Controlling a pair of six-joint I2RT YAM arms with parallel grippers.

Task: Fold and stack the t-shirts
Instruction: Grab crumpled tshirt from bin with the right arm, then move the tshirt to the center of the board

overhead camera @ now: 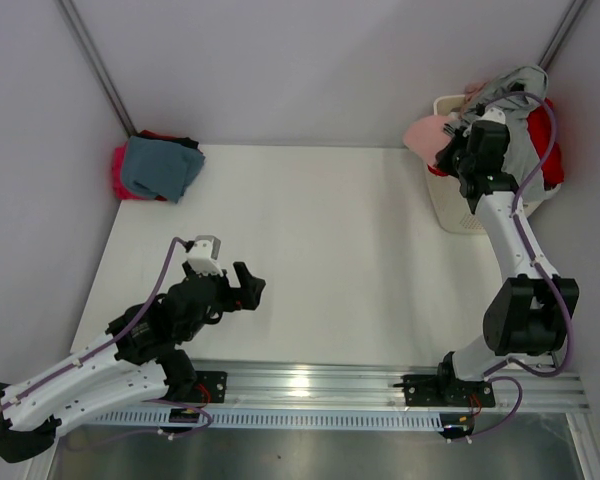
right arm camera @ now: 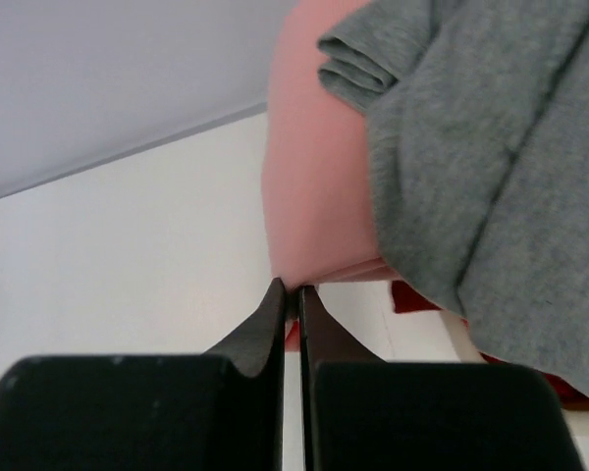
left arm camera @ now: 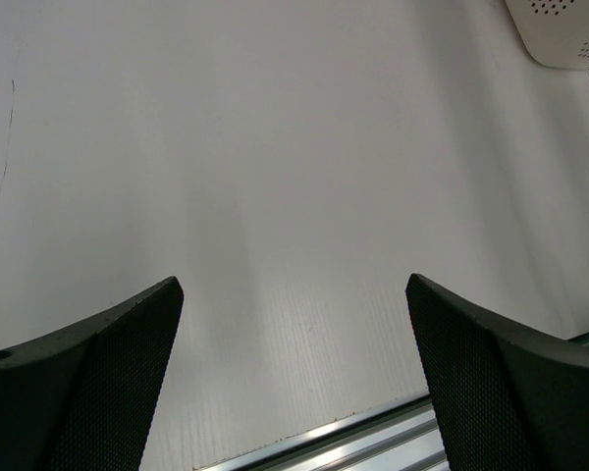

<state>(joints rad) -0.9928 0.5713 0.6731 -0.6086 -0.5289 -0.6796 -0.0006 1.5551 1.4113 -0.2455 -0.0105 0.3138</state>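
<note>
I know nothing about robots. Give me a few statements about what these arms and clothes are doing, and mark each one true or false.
1. The left pincer is open and holds nothing. True.
2. The right pincer is spread wide over bare table. False: its jaws are closed on the edge of the salmon-pink shirt.
3. A grey shirt hangs right beside the pink one. True.
4. The teal-blue shirt lies in the white basket. False: it tops a small pile at the far left corner of the table, across from the basket.
</note>
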